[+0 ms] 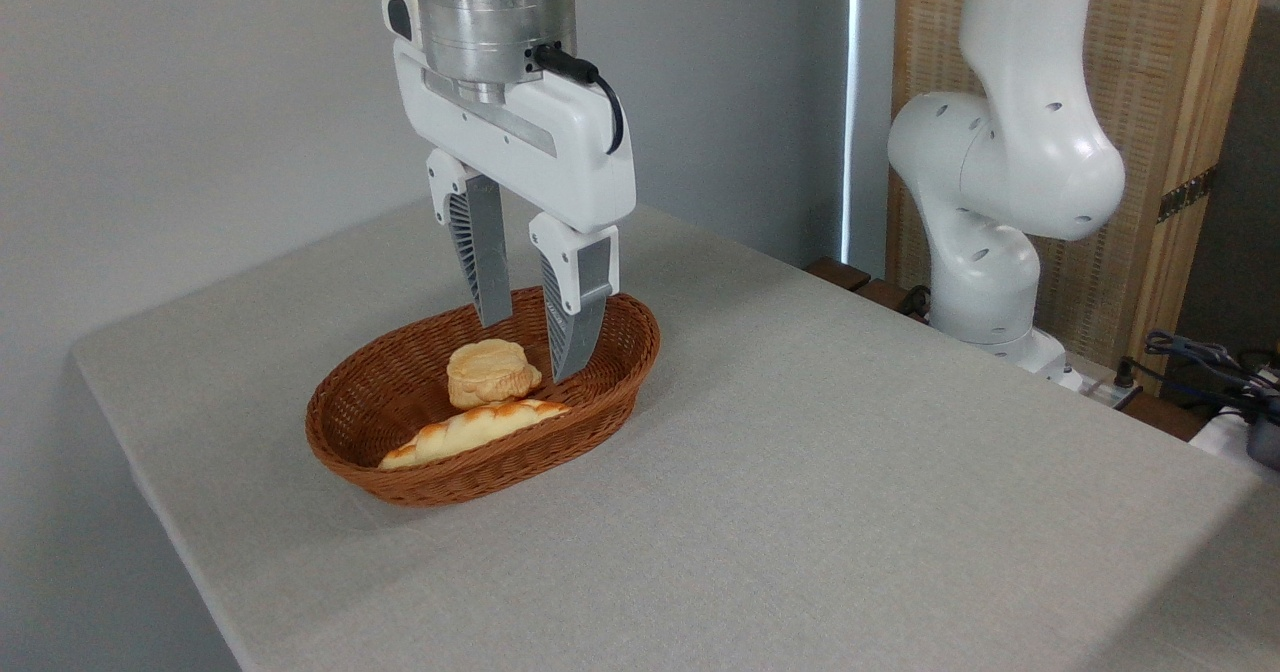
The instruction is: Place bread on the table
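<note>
Bread [491, 371]: pale tan top, orange-tinted sides. Long loaf [470, 431]: golden with browned slashes. Basket [400, 472]: brown, woven wicker pattern. Counter [850, 472]: light grey cloth, fine uniform weave. Tool [533, 346]: white housing, grey ribbed fingers [488, 262], black cable [590, 87]. Arm [1010, 162]: white. Wall [200, 102]: plain grey.

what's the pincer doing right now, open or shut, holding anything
Pincer: open, holding nothing, fingers hanging above the basket.
</note>
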